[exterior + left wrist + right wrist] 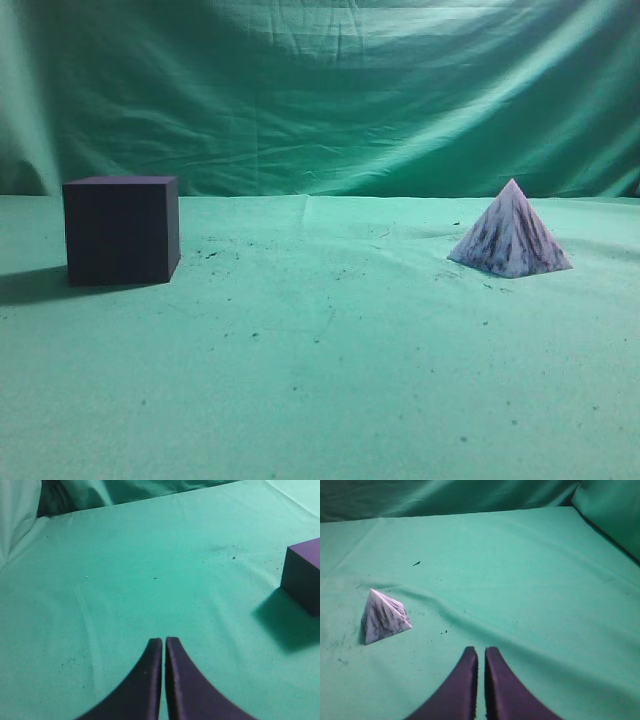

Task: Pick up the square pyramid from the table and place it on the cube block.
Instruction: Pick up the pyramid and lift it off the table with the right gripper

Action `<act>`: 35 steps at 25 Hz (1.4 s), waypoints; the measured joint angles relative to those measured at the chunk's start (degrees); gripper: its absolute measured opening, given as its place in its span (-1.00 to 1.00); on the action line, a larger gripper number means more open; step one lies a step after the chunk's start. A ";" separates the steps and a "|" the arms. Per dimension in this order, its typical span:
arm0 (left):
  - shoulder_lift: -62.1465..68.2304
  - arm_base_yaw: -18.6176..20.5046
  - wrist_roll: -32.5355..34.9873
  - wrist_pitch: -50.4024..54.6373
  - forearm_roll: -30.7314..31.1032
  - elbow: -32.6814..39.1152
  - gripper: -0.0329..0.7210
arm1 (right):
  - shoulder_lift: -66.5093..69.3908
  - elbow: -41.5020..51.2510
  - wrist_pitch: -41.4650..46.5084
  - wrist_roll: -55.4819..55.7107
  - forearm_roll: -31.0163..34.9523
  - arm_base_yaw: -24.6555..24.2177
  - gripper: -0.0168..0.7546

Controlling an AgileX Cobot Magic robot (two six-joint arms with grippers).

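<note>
The white, dark-streaked square pyramid [511, 236] stands on the green cloth table [330, 350] at the right. It also shows in the right wrist view [382, 616], to the left of and beyond my right gripper [481, 650], which is shut and empty. The dark purple-black cube block [121, 229] stands at the left of the table. Its corner shows at the right edge of the left wrist view [303, 575], well to the right of my left gripper [164, 640], which is shut and empty. Neither gripper shows in the exterior view.
A green cloth backdrop [330, 90] hangs behind the table. Small dark crumbs [215, 250] speckle the cloth between cube and pyramid. The cloth is wrinkled near the pyramid [470, 617].
</note>
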 joint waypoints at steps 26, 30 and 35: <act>0.00 0.00 0.00 0.00 0.00 0.00 -0.91 | 0.00 0.10 -0.80 0.00 0.00 0.00 -0.96; 0.00 0.00 0.00 0.00 0.00 0.00 -0.91 | 0.00 0.11 -13.88 0.60 5.47 0.00 -0.96; 0.00 0.00 0.00 0.00 0.00 0.00 -0.91 | 1.99 -4.64 -14.66 0.69 8.82 0.00 -0.96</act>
